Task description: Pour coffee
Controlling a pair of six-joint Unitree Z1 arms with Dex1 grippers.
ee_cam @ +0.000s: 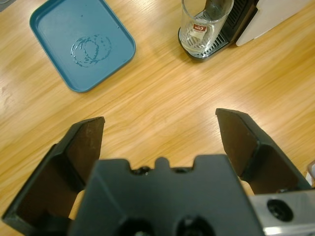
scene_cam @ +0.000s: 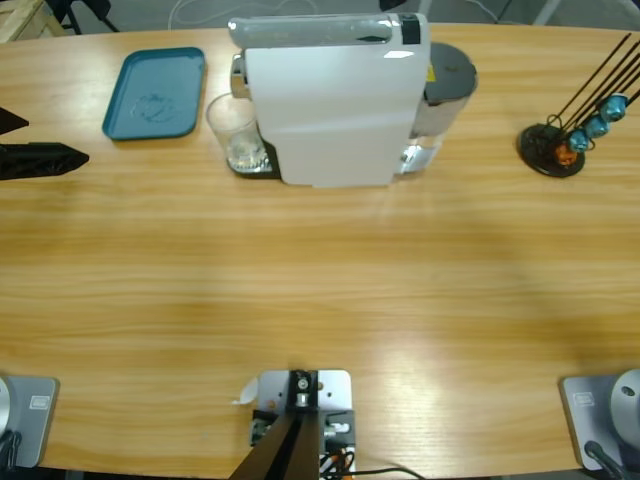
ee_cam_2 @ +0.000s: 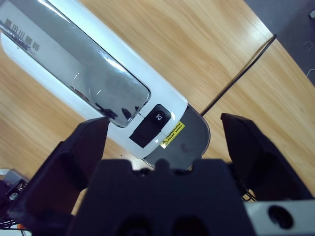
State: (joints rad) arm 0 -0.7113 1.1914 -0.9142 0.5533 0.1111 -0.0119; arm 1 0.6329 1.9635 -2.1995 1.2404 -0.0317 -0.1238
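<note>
A white coffee machine [scene_cam: 335, 105] is seen at the upper middle of the high view, standing on the long wooden tabletop [scene_cam: 320, 290], with a grey round tank [scene_cam: 450, 72] at its right side. A clear glass [scene_cam: 234, 130] is set on the machine's black drip tray [scene_cam: 262, 165] at the machine's left side; whether any coffee lies in it cannot be told from above, and in the left wrist view the glass [ee_cam: 204, 24] appears clear, with only a small red-and-white label visible and no amber liquid made out. A teal tray [scene_cam: 155, 92] lies in the upper left of the high view, well apart from the glass, and faint wet rings are seen on its floor in the left wrist view [ee_cam: 49, 24]. A black capsule stand [scene_cam: 552, 148] with thin rods and a few blue and orange capsules [scene_cam: 596, 125] is placed at the right edge. A black gripper tip [scene_cam: 45, 158] enters at the left edge of the high view. In the left wrist view the left gripper [ee_cam: 160, 130] is held above bare wood, its jaws wide apart and holding nothing. In the right wrist view the right gripper [ee_cam_2: 165, 135] is held away from the machine, whose top [ee_cam_2: 74, 73] is seen with a black button [ee_cam_2: 150, 125] and a yellow label, its jaws likewise spread and holding nothing.
</note>
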